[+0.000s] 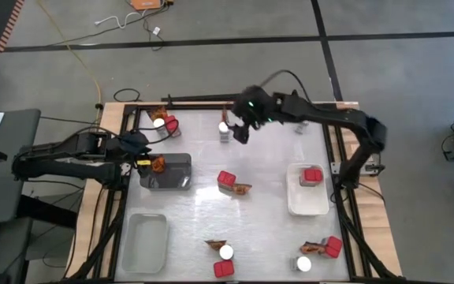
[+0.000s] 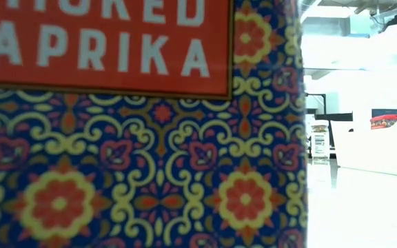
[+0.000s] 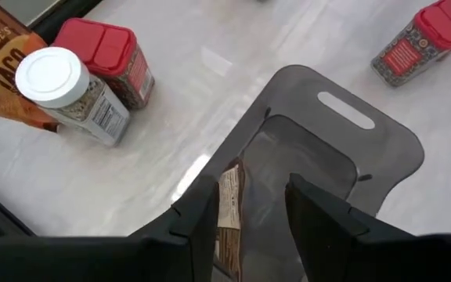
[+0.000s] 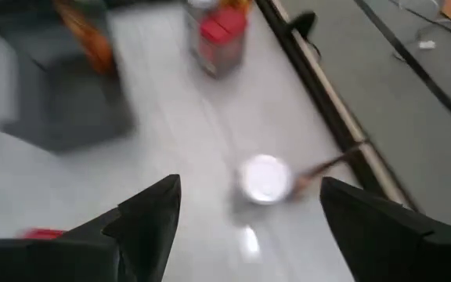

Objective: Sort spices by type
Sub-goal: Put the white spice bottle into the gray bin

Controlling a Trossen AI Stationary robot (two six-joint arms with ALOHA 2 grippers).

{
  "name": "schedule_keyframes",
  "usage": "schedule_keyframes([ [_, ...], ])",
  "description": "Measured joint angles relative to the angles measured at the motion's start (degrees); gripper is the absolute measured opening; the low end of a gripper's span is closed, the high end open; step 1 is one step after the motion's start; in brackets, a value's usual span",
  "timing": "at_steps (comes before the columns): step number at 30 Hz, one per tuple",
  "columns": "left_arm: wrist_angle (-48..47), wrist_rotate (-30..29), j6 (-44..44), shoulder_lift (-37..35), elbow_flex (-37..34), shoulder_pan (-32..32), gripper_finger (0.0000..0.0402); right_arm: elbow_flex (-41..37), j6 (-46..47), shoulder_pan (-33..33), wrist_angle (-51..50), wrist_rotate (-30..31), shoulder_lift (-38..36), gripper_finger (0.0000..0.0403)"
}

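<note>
My left gripper [image 3: 253, 215] is open above the left end of the grey tray [image 1: 172, 175]. An orange-brown packet [image 3: 228, 205] lies in the tray, well below its fingers; it also shows in the high view [image 1: 158, 164]. My right gripper [image 4: 245, 207] is wide open near the table's far edge, and a white-lidded jar [image 4: 265, 178] stands on the table just ahead of the gap, also seen from above [image 1: 224, 126]. Other red boxes, jars and packets lie scattered on the table. My left gripper does not touch the packet. The fingers point down into the tray.
A jar [image 3: 69, 90], a red box [image 3: 112, 59] and a packet [image 3: 2, 74] stand at the far left. A white tray [image 1: 306, 203] holds a red box [image 1: 312, 175]. A clear tray [image 1: 144, 241] is near left. A red box [image 2: 136, 124] fills the low view.
</note>
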Motion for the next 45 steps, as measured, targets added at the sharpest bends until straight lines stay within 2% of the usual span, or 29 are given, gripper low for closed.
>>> schedule_keyframes([
  [8,0.0,0.0,-0.2,0.0,0.0,0.0,0.0142,15.4,-13.8,-3.2,-8.6,-7.7,13.5,0.0333],
  [14,0.0,0.0,-0.2,0.0,0.0,0.0,0.0142,20.7,-19.0,-3.0,-11.8,-8.2,20.2,0.0333],
  [33,0.0,-0.4,-0.2,0.0,0.0,0.0,0.0142,21.2,-18.6,-4.3,-15.9,-8.1,29.3,0.0330],
  [37,0.0,-0.4,-0.2,0.0,0.0,0.0,0.0142,21.2,-16.5,-3.8,-16.3,-7.8,29.8,0.0300],
  [42,0.0,-0.4,-0.2,0.0,0.0,0.0,0.0142,21.2,-15.4,-3.0,-15.4,-7.8,29.2,0.0213],
  [45,0.0,-0.4,-0.2,0.0,0.0,0.0,0.0142,21.2,-13.0,-2.5,-15.7,-7.8,28.7,0.0214],
])
